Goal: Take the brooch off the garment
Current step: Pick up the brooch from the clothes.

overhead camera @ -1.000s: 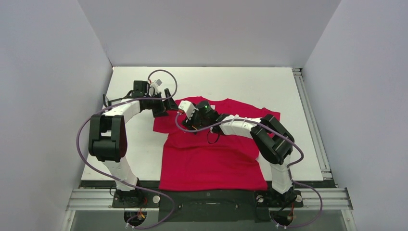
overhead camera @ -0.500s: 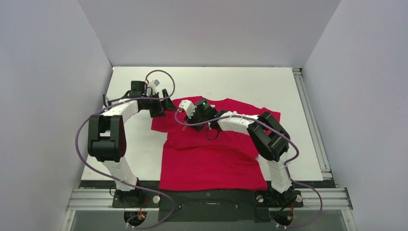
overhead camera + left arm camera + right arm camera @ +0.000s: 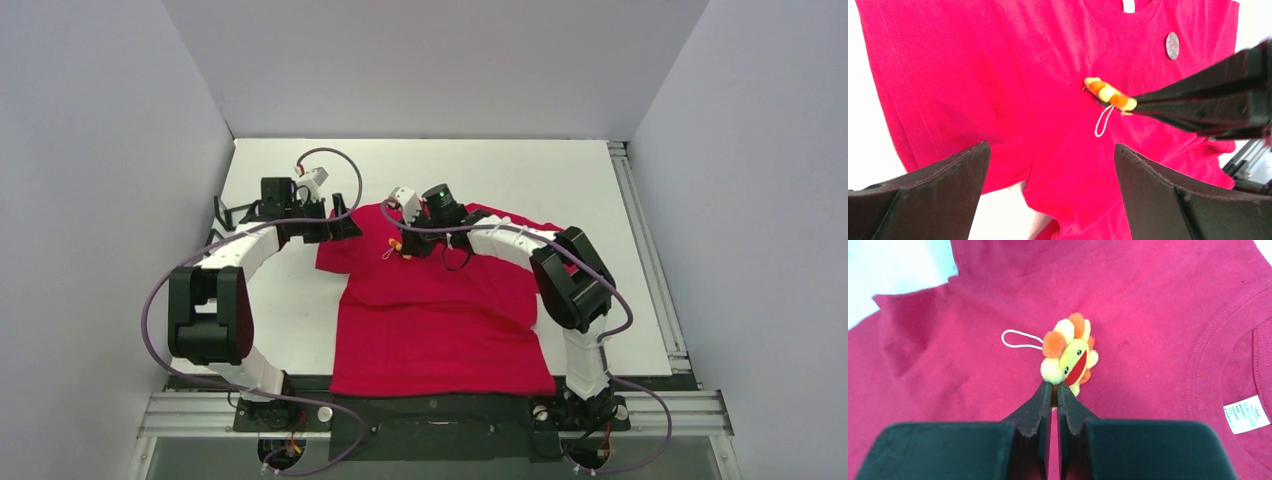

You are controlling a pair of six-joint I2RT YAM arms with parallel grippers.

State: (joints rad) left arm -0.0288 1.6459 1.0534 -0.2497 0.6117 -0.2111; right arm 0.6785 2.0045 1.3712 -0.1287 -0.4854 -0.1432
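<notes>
The garment (image 3: pixel 440 320) is a bright red T-shirt lying flat on the white table, its neckline at the far side. The brooch (image 3: pixel 1070 352) is a fuzzy yellow and orange flower with a smiling face and a white cord loop (image 3: pixel 1020 340), resting on the chest left of the collar. My right gripper (image 3: pixel 1054 385) is shut on the brooch's lower edge. From above, the brooch (image 3: pixel 395 244) shows just off the right gripper (image 3: pixel 406 247). My left gripper (image 3: pixel 345 222) hangs open over the shirt's left sleeve (image 3: pixel 998 75), with nothing between its fingers. The brooch (image 3: pixel 1110 94) lies beyond them.
A small silver disc (image 3: pixel 1172 45) sits on the shirt near the collar. A white label (image 3: pixel 1247 414) shows inside the neckline. Bare white table (image 3: pixel 280 300) lies left of the shirt. Grey walls close three sides, and a metal rail (image 3: pixel 640 250) runs along the right edge.
My right gripper has closed onto the brooch and barely moved across the shirt. The left arm has drawn slightly left, its jaws still wide.
</notes>
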